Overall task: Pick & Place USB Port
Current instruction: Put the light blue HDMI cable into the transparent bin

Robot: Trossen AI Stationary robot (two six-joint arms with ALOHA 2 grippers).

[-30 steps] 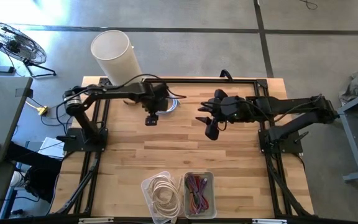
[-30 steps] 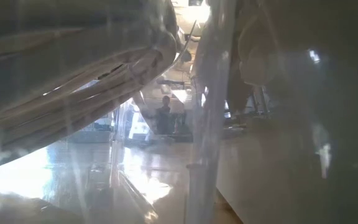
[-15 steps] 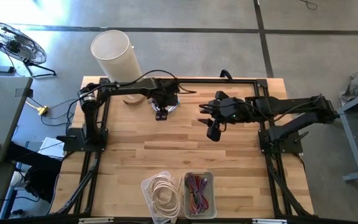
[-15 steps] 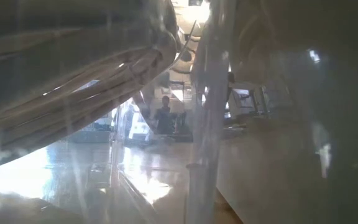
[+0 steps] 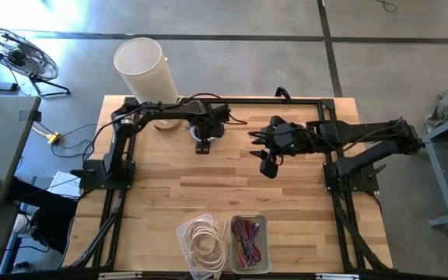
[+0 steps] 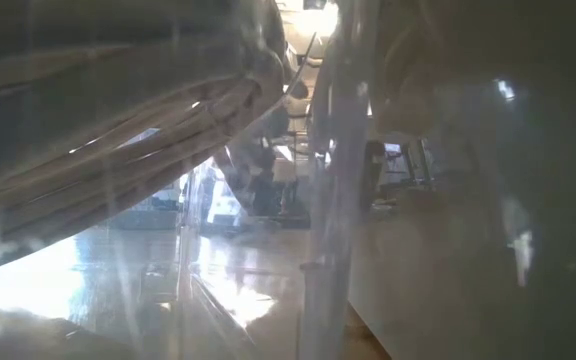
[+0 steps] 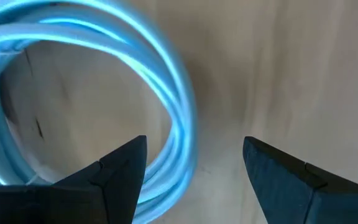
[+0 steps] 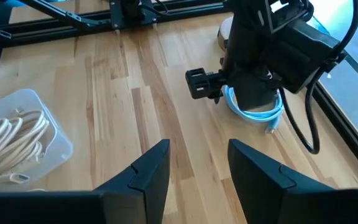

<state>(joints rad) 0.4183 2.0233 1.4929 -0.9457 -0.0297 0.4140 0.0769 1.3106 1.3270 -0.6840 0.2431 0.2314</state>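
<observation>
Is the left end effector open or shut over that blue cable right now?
Open. In the left wrist view its two fingers stand wide apart with one side of the coil and some bare wood between them, and the coiled blue cable lies on the table, not gripped.

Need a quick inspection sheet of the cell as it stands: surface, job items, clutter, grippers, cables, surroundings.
Surface: wooden table, bare in the middle.
Job's things: blue coiled cable at the far edge, under the left arm; clear bin of white cables and clear bin of coloured cables at the near edge.
Clutter: white cylinder on the table's far left corner.
Grippers: left gripper open, right above the blue coil; right gripper open, hanging over bare wood mid-table.
Cables: arm wiring loops near the coil.
Surroundings: floor fan beyond the table.
</observation>
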